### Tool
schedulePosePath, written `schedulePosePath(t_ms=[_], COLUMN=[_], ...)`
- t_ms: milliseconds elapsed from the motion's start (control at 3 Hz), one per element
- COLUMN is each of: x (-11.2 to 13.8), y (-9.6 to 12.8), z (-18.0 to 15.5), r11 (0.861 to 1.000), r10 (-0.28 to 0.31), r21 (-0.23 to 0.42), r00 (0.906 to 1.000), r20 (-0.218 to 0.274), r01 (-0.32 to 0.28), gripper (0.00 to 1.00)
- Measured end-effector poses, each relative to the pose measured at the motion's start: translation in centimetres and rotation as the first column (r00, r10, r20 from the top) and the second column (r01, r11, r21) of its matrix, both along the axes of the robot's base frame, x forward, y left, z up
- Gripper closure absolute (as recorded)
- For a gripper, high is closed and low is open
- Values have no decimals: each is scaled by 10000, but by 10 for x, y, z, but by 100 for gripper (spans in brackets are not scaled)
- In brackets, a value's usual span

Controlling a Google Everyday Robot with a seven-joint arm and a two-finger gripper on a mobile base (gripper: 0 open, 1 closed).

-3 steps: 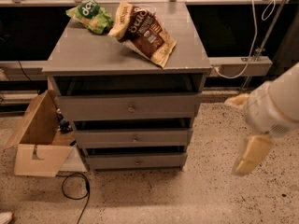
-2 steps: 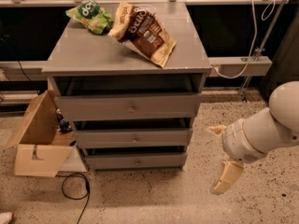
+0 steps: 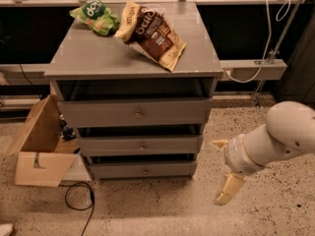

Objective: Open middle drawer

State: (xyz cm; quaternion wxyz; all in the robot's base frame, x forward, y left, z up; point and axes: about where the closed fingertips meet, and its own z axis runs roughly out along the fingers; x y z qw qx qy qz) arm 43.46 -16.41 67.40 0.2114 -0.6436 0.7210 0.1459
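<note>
The middle drawer [image 3: 140, 145] is the medium-height grey front between two other drawers in a grey cabinet, with a small round metal knob [image 3: 142, 146] at its centre. It sits flush with the drawers above and below. My gripper [image 3: 217, 171] hangs low to the right of the cabinet, about level with the middle and bottom drawers and clear of them. Its two cream fingers [image 3: 228, 189] are spread apart and hold nothing. The white arm [image 3: 275, 139] reaches in from the right edge.
The cabinet top [image 3: 98, 58] carries a green snack bag [image 3: 96, 16] and a brown chip bag [image 3: 152, 33]. An open cardboard box [image 3: 39, 149] and a black cable [image 3: 78, 200] lie on the floor at the left. A white cable and rail [image 3: 256, 68] are behind at the right.
The arm and gripper have moved left and down, closer to the cabinet's right side. The drawers have not moved.
</note>
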Motion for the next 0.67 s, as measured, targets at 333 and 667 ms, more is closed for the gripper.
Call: schedulePosePath(t_ms=[333, 667], x=[34, 72], y=[24, 47], z=[-74, -139], r11=[9961, 9906], r10=[881, 1366], r21=[-20, -82], r00=[9959, 9886], r20=[213, 628], r01=[-881, -1364], gripper=[0, 0])
